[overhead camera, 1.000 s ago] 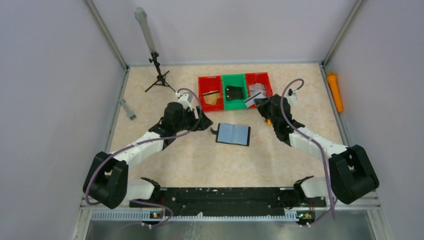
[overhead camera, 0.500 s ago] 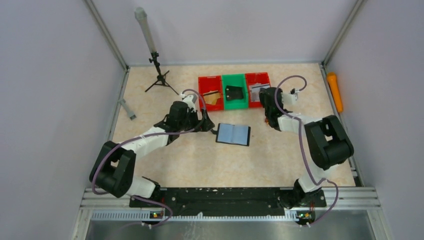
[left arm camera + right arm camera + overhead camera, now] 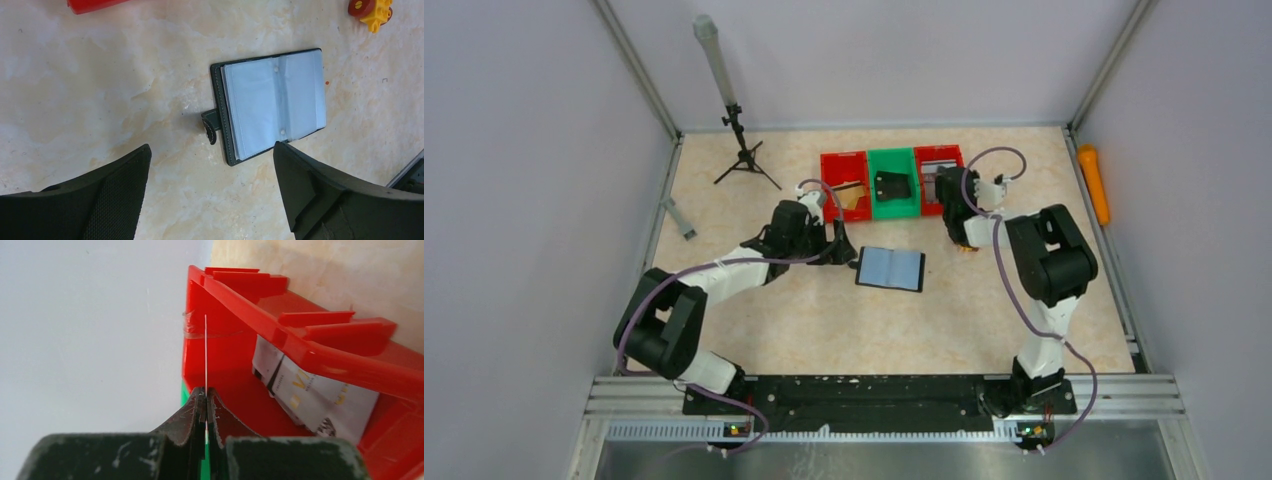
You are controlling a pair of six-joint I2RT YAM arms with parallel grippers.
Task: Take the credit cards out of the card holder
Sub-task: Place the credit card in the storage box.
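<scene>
The card holder (image 3: 890,268) lies open and flat on the table, pale blue sleeves up, its tab toward my left arm. In the left wrist view the card holder (image 3: 272,105) sits just beyond my left gripper (image 3: 212,147), which is open with nothing between its fingers. From above, the left gripper (image 3: 839,250) is at the holder's left edge. My right gripper (image 3: 205,392) is shut on a credit card (image 3: 205,355) seen edge-on as a thin white line over the right red bin (image 3: 300,347). Other credit cards (image 3: 310,390) lie inside that bin.
Three bins stand in a row at the back: a left red bin (image 3: 844,160) with a gold card, a green bin (image 3: 891,158) with a small black case (image 3: 891,185), and the right red bin (image 3: 939,153). A tripod (image 3: 742,150), an orange tool (image 3: 1093,182) and a yellow toy block (image 3: 372,9) are nearby.
My right arm has folded back and carried its card to the right red bin. The left gripper has opened wider and edged toward the card holder.
</scene>
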